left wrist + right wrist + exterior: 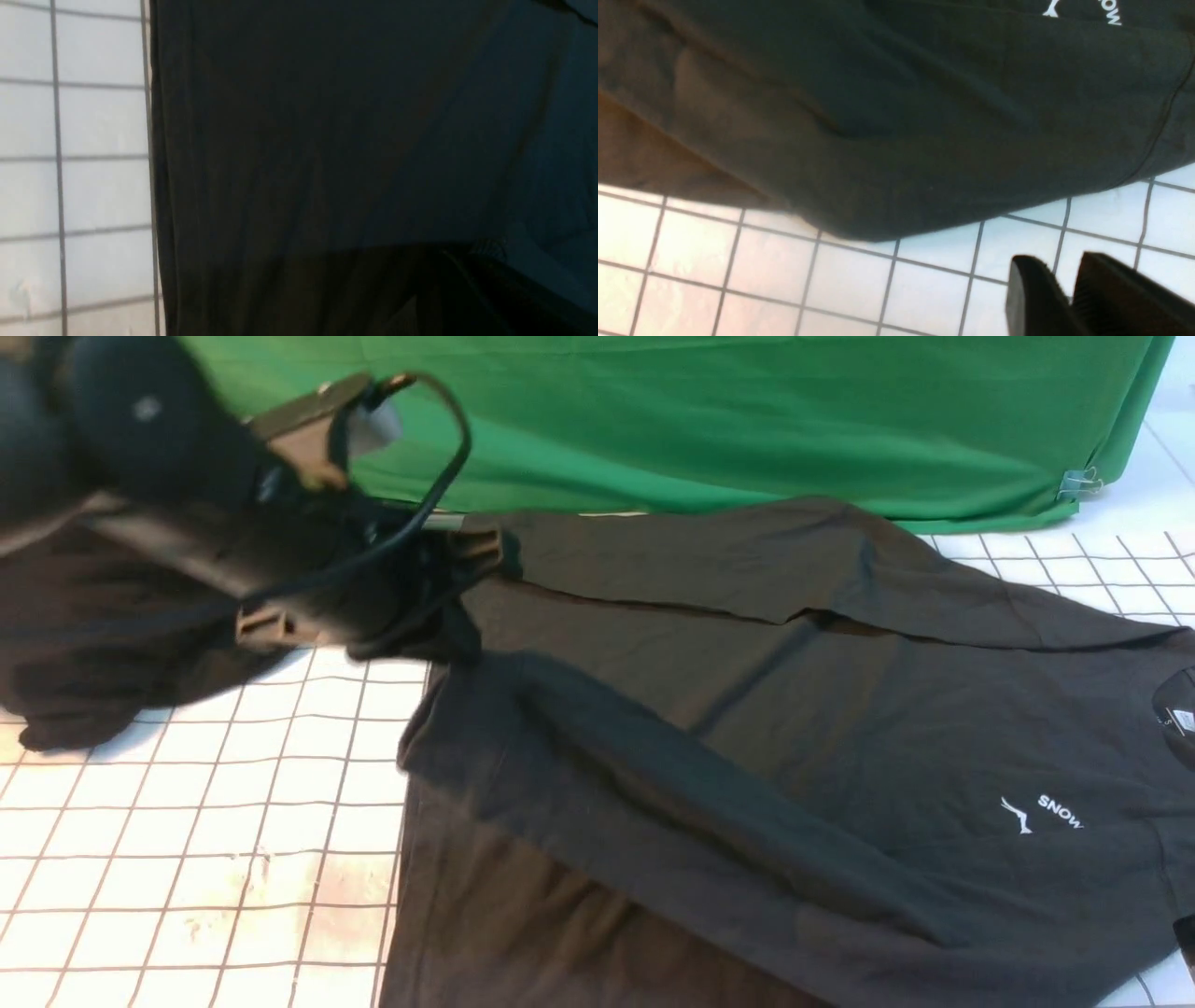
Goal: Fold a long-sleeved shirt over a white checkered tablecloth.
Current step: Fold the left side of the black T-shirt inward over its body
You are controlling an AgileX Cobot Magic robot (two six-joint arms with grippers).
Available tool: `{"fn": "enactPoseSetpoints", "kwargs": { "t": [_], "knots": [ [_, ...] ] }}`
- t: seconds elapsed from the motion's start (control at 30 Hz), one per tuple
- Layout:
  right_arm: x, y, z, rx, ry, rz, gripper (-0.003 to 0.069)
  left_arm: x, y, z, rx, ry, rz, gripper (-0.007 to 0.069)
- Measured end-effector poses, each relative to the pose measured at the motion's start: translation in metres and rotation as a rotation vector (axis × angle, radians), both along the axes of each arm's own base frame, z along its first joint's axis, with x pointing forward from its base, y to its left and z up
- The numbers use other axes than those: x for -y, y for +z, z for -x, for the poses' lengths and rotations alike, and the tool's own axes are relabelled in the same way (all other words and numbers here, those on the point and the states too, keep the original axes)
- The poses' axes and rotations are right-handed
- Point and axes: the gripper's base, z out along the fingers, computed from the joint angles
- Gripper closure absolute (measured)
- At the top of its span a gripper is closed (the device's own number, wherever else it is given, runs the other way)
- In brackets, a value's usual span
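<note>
The long-sleeved shirt [794, 728] lies flat on the white checkered tablecloth [187, 803], collar to the right, with its white SNOW logo [1046, 814] facing up. One sleeve lies diagonally across the body. My left gripper [485, 553] is at the cuff end of that sleeve and is shut on the fabric there. The left wrist view is dark and filled by the shirt [327, 140] beside the tablecloth [93, 186]. My right gripper [1057, 261] hovers over bare tablecloth [761, 280] just off the shirt's edge [901, 116]. It is slightly open, holds nothing, and is out of the front view.
A blacker heap of fabric [93, 644] lies at the far left under my left arm. A green backdrop [747, 420] hangs behind, held by a binder clip [1078, 483]. The tablecloth has a brownish stain [280, 887] near the front left.
</note>
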Motion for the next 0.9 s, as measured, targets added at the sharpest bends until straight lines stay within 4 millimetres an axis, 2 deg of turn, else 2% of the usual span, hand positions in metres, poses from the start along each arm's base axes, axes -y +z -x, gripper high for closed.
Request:
{"fn": "enactPoseSetpoints", "kwargs": {
  "t": [0.03, 0.07, 0.2, 0.23, 0.3, 0.43, 0.53, 0.63, 0.67, 0.9],
  "knots": [
    [0.000, 0.000, 0.000, 0.000, 0.000, 0.000, 0.0517, 0.001, 0.000, -0.002, -0.001, 0.000, 0.002, 0.0611],
    [0.000, 0.000, 0.000, 0.002, 0.000, 0.000, 0.0512, -0.003, -0.006, -0.019, -0.023, 0.028, 0.007, 0.0611],
    [0.000, 0.000, 0.000, 0.003, 0.000, 0.000, 0.0503, -0.013, -0.032, -0.062, -0.077, 0.094, 0.023, 0.0610],
    [0.000, 0.000, 0.000, 0.003, 0.000, 0.000, 0.0503, -0.014, -0.032, -0.062, -0.078, 0.097, 0.025, 0.0610],
    [0.000, 0.000, 0.000, 0.003, 0.000, 0.000, 0.0500, -0.016, -0.053, -0.080, -0.121, 0.118, 0.033, 0.0610],
    [0.000, 0.000, 0.000, 0.004, 0.000, -0.001, 0.0494, -0.013, -0.084, -0.097, -0.182, 0.127, 0.033, 0.0606],
    [0.000, 0.000, 0.000, 0.005, 0.000, -0.001, 0.0490, -0.011, -0.099, -0.105, -0.205, 0.127, 0.028, 0.0580],
    [0.000, 0.000, 0.000, 0.006, 0.000, -0.001, 0.0486, -0.012, -0.102, -0.111, -0.197, 0.133, 0.028, 0.0538],
    [0.000, 0.000, 0.000, 0.006, 0.000, -0.001, 0.0484, -0.015, -0.099, -0.114, -0.188, 0.140, 0.032, 0.0501],
    [0.000, -0.006, 0.001, -0.003, -0.006, -0.002, 0.0481, -0.043, -0.069, -0.136, -0.073, 0.203, 0.079, 0.0302]
  ]
}}
